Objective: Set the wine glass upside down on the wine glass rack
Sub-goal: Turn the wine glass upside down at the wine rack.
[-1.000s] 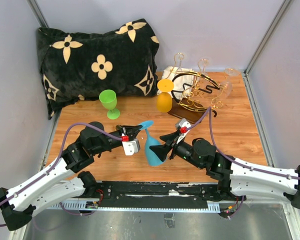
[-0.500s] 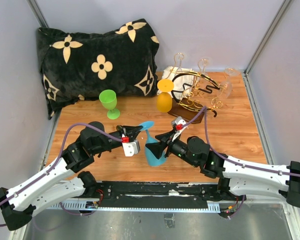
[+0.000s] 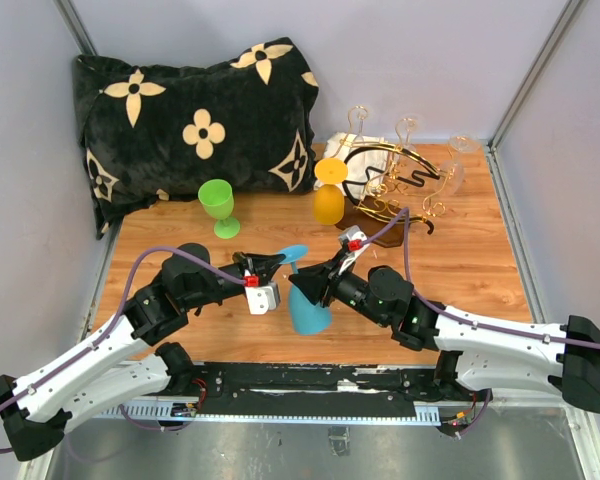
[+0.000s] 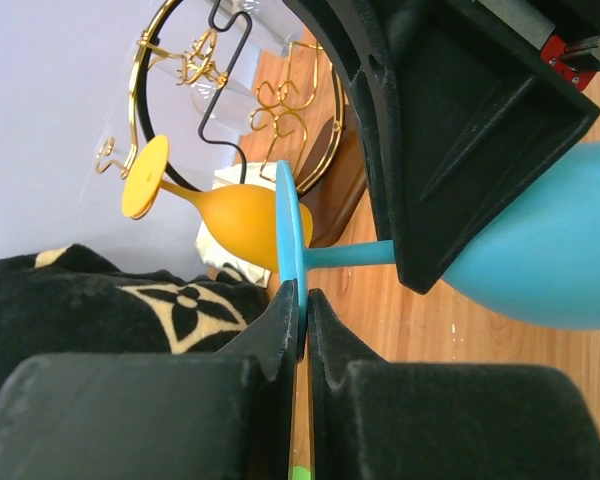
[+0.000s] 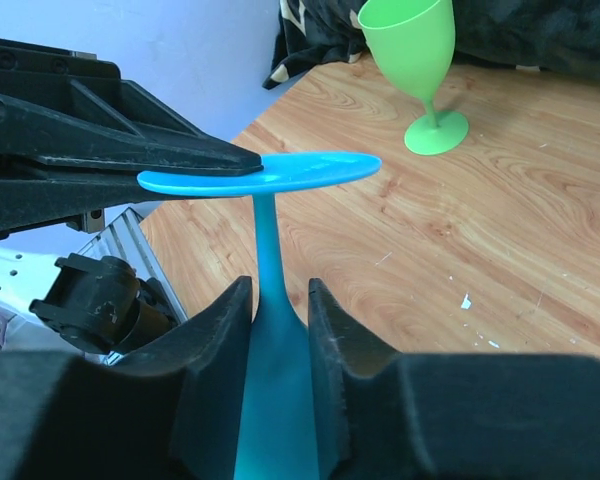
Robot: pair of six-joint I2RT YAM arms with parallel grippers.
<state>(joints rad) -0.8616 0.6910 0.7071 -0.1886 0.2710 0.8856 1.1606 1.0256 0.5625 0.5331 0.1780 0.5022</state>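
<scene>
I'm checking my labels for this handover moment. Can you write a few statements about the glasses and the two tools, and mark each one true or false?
1. The left tool pinches the flat foot of the blue wine glass. True.
2. The blue wine glass is upright with its opening facing up. False: it is inverted, foot on top.
3. The green glass hangs from the wine glass rack. False: it stands upright on the table, apart from the rack.
4. The right tool has a finger on each side of the blue wine glass where the stem meets the bowl. True.
5. The orange glass is foot-up at the rack. True.
</scene>
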